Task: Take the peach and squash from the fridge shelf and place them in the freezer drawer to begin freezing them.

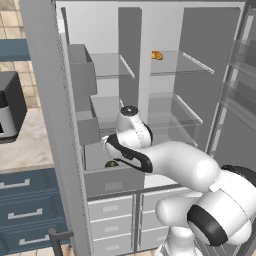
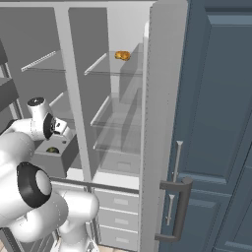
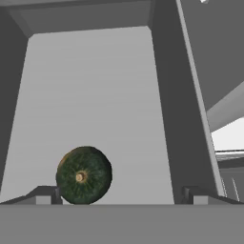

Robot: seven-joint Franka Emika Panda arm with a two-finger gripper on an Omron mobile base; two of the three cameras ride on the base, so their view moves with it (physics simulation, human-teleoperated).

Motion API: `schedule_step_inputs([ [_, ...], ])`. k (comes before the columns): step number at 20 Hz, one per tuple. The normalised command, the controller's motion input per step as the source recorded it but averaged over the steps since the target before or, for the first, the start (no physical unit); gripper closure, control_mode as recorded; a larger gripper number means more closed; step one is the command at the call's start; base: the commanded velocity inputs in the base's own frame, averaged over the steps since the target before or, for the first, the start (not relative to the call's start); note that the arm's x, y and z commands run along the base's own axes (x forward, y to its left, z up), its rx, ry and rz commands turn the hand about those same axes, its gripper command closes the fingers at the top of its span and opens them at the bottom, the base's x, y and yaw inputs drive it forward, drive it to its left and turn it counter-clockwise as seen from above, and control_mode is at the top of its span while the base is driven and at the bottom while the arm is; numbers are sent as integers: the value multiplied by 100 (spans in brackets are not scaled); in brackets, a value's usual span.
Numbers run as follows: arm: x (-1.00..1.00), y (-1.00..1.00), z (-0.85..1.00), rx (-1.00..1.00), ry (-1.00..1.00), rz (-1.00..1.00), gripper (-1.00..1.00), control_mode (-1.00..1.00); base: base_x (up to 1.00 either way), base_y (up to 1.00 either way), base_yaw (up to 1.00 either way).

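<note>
The squash [image 3: 84, 175], dark green with a yellowish stem spot, lies on the floor of the freezer drawer [image 3: 95, 90], a plain grey box pulled out of the fridge. My gripper [image 3: 121, 198] hangs open above it with the fingertips [image 3: 43, 195] spread wide; the squash sits below, nearer the left tip. From the base views the squash [image 1: 111, 163] [image 2: 51, 149] peeks over the drawer [image 1: 112, 182] [image 2: 59, 162] rim beneath my hand. The peach is on the upper glass shelf.
The orange-yellow lumpy peach [image 1: 157, 55] [image 2: 122, 55] rests on the upper glass shelf. Small light-grey drawers [image 1: 112, 215] stack below the freezer drawer. The open fridge door [image 2: 162, 123] stands to the right, dark blue drawers [image 1: 25, 210] to the left.
</note>
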Motion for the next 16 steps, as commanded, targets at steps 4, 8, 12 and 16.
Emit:
schedule_step_inputs([
  [4, -1, -1, 12, 0, 0, 0, -100, -100, 0, 0, 0],
  [8, -1, -4, 21, 0, 0, 0, -100, -100, 0, 0, 0],
  [12, -6, -13, 24, 0, 0, 0, -100, -100, 0, 0, 0],
  [16, -15, -16, 24, 1, 0, 0, -100, -100, 0, 0, 0],
])
